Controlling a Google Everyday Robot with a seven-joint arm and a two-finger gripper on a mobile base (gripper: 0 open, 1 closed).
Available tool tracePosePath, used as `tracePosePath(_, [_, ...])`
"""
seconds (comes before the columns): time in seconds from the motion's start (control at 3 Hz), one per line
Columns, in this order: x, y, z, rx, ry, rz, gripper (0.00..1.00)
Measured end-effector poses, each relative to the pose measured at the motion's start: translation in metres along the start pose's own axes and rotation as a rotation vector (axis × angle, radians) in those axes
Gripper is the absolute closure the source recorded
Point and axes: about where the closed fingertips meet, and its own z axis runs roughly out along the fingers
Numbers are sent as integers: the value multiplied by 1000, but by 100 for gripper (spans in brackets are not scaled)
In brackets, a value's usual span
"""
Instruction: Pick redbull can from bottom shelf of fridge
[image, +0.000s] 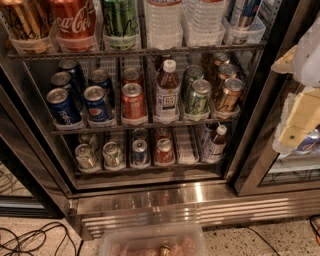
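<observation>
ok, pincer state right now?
Pincer: open, holding nothing, at right edge beside the fridge; redbull can sits on the bottom shelf.

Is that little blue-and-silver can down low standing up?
Upright: the redbull can stands top up in a bottom shelf lane; the gripper hangs far right.

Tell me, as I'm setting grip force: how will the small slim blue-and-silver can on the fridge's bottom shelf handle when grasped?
Standing upright and slim, the blue-and-silver can probably tips if nudged high. Its smooth metal wall likely slips, and may dent under hard squeezing. The gripper hangs at the far right, away from it.
</observation>
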Motion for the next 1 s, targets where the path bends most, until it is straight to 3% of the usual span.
tracePosePath(0.33, [0, 0, 0, 0, 0, 0, 0])
tracePosePath(0.67, [-6, 6, 10, 35, 32, -63, 18])
tracePosePath(1.0, [-20, 20, 31, 103, 97, -231, 42])
